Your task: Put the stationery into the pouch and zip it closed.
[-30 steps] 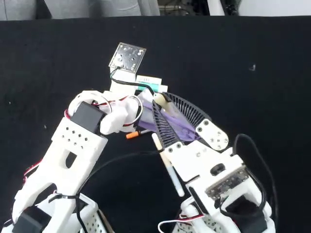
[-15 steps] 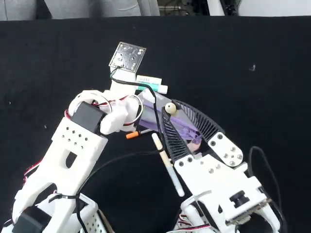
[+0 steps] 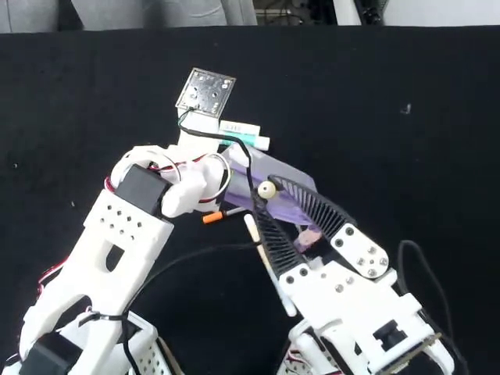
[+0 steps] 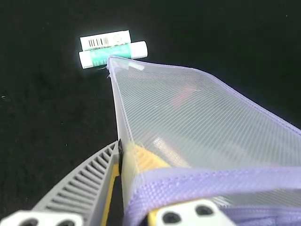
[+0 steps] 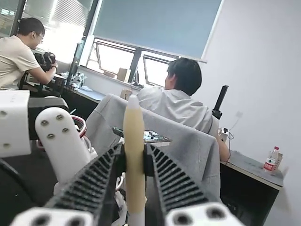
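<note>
Above the table (image 3: 406, 78), right jaws clamp a pen (image 5: 133, 141) — left jaws, the pouch (image 4: 188, 117).

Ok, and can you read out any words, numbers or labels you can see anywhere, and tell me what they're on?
No text is legible.
Glue stick: green print, too blurred to read.
White item lying against it: a barcode with tiny digits, too small to read.
Bottle in the room behind: label too small to read.
</note>
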